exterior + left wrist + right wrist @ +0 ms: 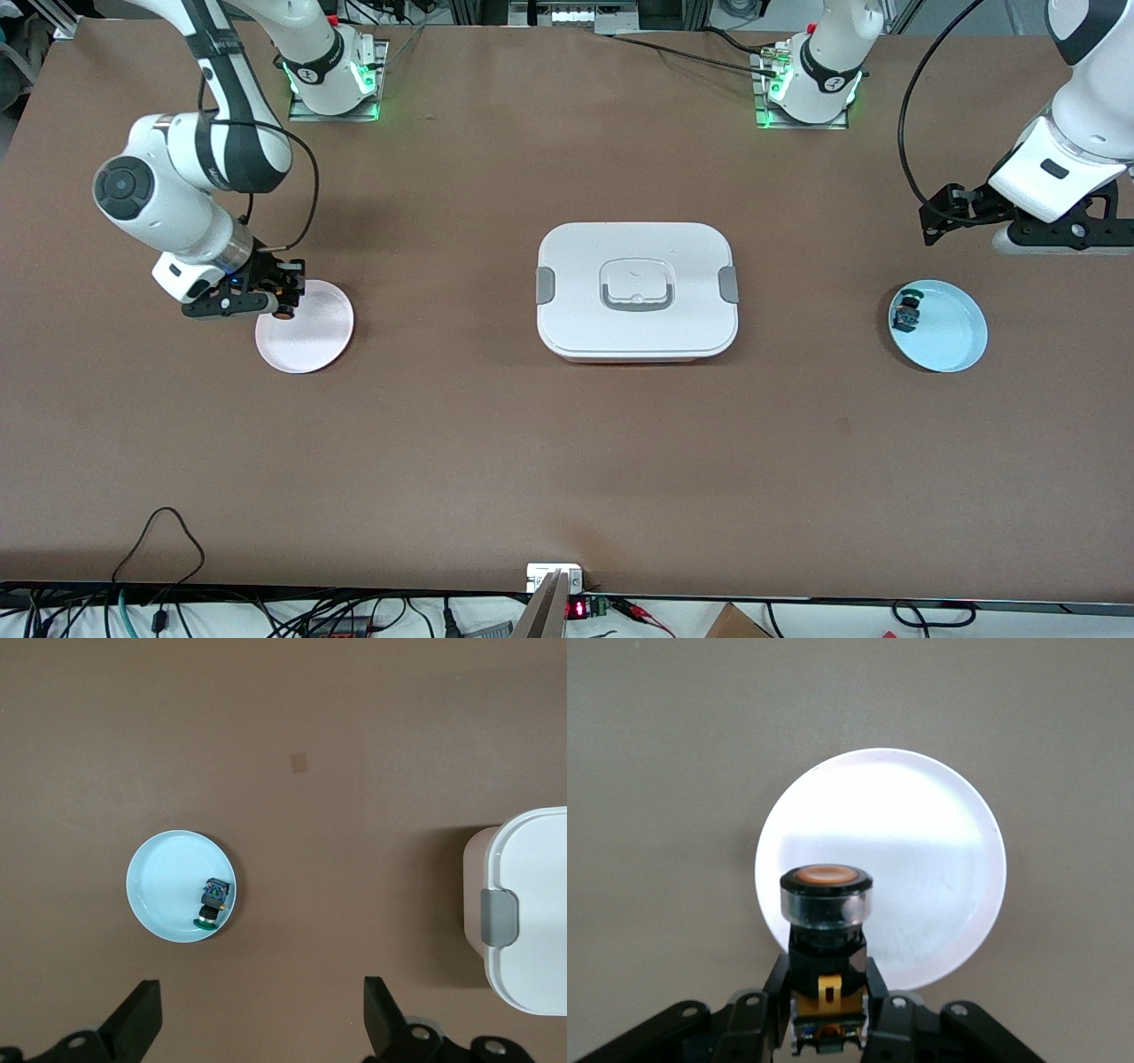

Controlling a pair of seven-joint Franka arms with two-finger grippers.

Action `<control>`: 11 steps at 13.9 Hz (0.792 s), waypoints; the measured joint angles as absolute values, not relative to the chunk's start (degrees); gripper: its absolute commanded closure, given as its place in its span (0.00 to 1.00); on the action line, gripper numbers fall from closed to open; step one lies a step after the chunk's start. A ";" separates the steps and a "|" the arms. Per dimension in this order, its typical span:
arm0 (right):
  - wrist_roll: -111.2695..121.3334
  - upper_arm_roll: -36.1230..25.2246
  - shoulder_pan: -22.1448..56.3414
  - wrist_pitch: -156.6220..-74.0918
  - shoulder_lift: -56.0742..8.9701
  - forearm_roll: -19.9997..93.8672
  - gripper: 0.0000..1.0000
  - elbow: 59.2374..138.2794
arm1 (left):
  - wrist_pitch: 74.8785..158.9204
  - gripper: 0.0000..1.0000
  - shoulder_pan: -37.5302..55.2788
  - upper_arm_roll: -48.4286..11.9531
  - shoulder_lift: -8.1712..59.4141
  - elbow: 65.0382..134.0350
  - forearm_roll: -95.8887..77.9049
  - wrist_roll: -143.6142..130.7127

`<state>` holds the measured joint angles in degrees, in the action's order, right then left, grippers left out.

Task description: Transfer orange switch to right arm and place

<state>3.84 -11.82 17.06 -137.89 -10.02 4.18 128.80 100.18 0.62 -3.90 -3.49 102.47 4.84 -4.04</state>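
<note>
A: What do the jaws of the right gripper have?

B: They are closed on the orange switch, a tiny black blocky push-button with a round orange cap. They clamp its black body, cap pointing away from the wrist, over the rim of the round pale pink plate toward the right arm's end of the worktop.

A: How will it handle?

B: By my guess, light and rigid, hard plastic. The clear collar under the cap looks smooth and round, so it could slip or roll; the flat faces of the black body are the surer hold, as now. Set down on its side it might roll a little on the dish.

A: And the left gripper?

B: Its jaws stand wide apart with nothing between them. That arm waits above the worktop's edge at its own end, looking down on the round light blue plate.

A: What is in the containers?

B: The blue plate holds a small black switch with green-blue parts, lying close to its rim. The pink plate is bare. The white rectangular lidded box with grey side clasps sits mid-worktop, lid on, contents hidden.

A: What remains?

B: I judge only the setting down on the pink plate.
</note>
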 measured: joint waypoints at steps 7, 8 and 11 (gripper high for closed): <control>3.81 -11.80 17.43 -152.34 -20.22 4.18 0.97 131.37 | 98.73 0.00 0.62 -3.84 -3.56 101.16 3.97 -4.22; 3.73 -11.80 17.43 -152.72 -20.82 4.18 0.87 131.37 | 98.59 0.00 0.62 -3.84 -3.56 101.00 3.95 -4.24; 2.79 -11.80 17.43 -152.81 -20.98 4.19 0.00 131.26 | 98.42 0.00 0.67 -3.92 -3.56 100.89 3.87 -4.31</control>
<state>2.79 -11.80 17.43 -152.81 -20.98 4.19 131.26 98.42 0.67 -3.92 -3.56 100.89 3.87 -4.31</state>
